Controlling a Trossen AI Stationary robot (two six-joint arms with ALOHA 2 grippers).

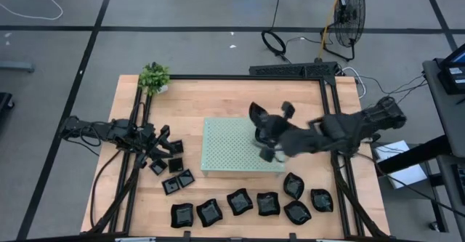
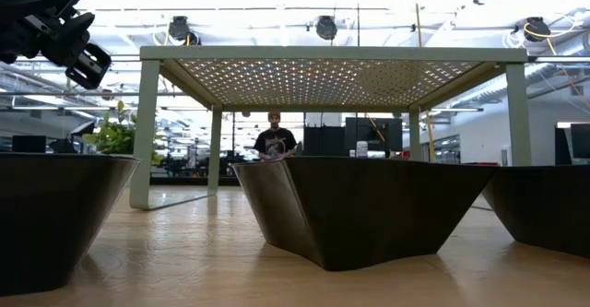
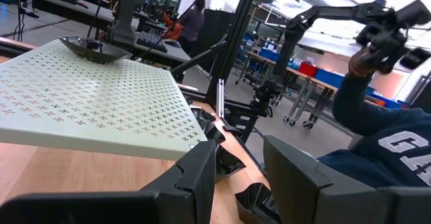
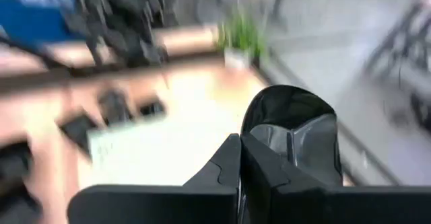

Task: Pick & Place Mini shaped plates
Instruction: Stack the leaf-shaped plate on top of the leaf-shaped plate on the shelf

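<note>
Several glossy black mini plates lie in a row along the near edge (image 1: 240,202), and small square ones (image 1: 174,166) sit by the left arm. One rounded black plate (image 1: 258,113) is over the far right part of the pale green perforated board (image 1: 232,146), and another, resting on the board, shows in the left wrist view (image 3: 87,47). My right gripper (image 4: 240,146) is over the board's right side, shut at the raised plate's rim. My left gripper (image 3: 239,177) is open and hovers near the small squares at the board's left side. My right gripper pinches the rounded plate by its rim (image 4: 248,131) between the two fingers, at their free ends. The fingers come from the table's right side. The plate's bowl spreads out beyond the fingertips, tilted. Its underside (image 3: 87,54) hangs well above the board.
The board stands on legs (image 2: 146,132) above the wooden table. A small potted plant (image 1: 154,76) stands at the far left corner. Black frame rails run along the table's left and right sides. A person's dark blue sleeve (image 3: 377,143) shows beyond the right edge, and another person (image 2: 275,141) stands behind the table.
</note>
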